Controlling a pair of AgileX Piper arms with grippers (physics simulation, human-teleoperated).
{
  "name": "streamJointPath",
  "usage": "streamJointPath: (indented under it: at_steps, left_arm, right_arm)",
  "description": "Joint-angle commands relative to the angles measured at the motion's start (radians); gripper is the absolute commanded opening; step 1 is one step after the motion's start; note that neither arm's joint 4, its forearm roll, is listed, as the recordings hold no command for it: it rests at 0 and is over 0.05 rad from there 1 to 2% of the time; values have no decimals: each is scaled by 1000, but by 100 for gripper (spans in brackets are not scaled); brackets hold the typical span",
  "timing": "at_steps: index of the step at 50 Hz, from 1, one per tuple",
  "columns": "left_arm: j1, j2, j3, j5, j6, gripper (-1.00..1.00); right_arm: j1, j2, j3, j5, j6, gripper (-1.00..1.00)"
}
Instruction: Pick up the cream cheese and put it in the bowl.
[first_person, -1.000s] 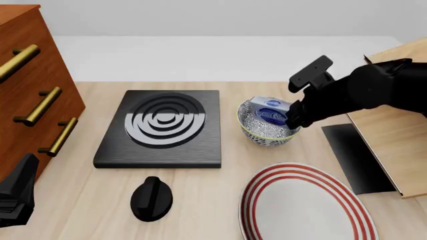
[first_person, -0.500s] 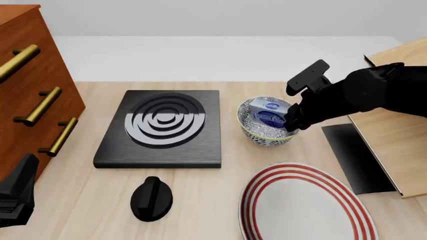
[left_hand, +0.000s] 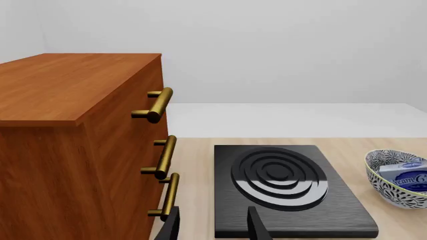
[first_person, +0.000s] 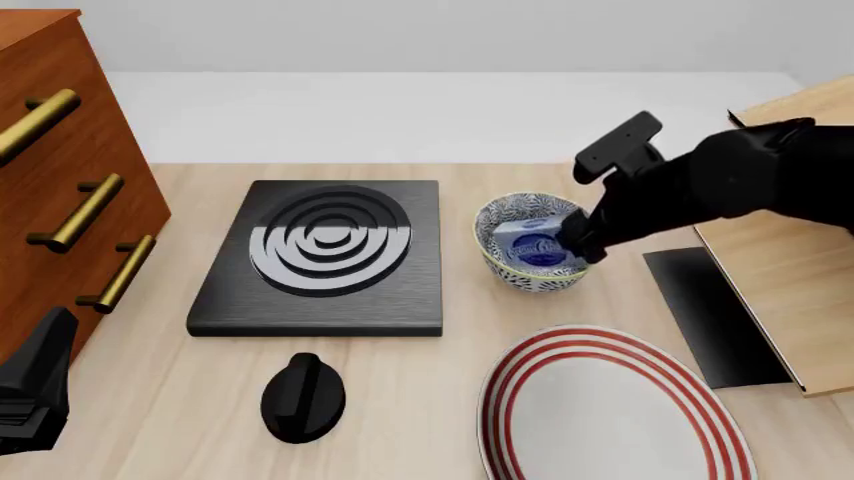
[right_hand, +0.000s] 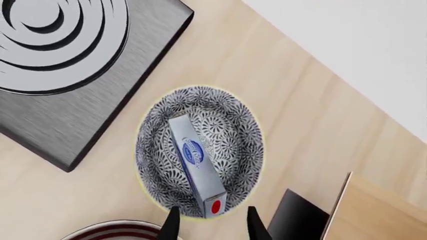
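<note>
cream cheese: small flat rectangular box, pale blue-grey, dark blue oval logo with white script, a red dot on one end face. location: inside the bowl, lying slantwise on one long edge, the red-dotted end resting up near the rim, the other end lower toward the middle. also visible in the front view and, partly, at the edge of the left wrist view.

handling, judged: light carton, stiff enough on its broad faces, probably dents at corners; smooth printed skin, likely a little slippery. best hold would be across the two broad faces near mid-length, never by the end flaps. no further hold seems needed, as it sits within the bowl.

bowl: small, deep, round, dense blue-grey floral speckle, pale yellow rim. stands on the wooden table, just beside the black stove plate, near the red-striped plate. ceramic by look, so breakable if knocked.

right pincer: hangs above the bowl's near rim, pointing down, fingers parted, gripping nothing; the box lies below and clear of both tips. arm reaches in from the right, elbow bent, wrist angled down over the bowl.

left pincer: parted, empty, parked low near the wooden drawer chest.
</note>
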Motion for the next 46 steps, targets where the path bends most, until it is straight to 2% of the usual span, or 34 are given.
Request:
streamJointPath:
  at_steps: [1,11,17,22,27,44,46]
  left_arm:
    - [0,0,0,0,0,100]
    - [0,0,0,0,0,100]
    - [0,0,0,0,0,100]
    - [0,0,0,0,0,100]
    - [0,0,0,0,0,100]
    - [0,0,0,0,0,100]
    - [0,0,0,0,0,100]
  right_arm:
    - [7,-21,-18,23,3,100]
    - [17,-92,-77,96,2,100]
    - [52,-173,-84,122,34,100]
    - [47,-212,-99,130,39,100]
    - [60,-279,-110,126,70,100]
    - [160,-527,-37,49,206,100]
    - [170,-557,-16,35,197,100]
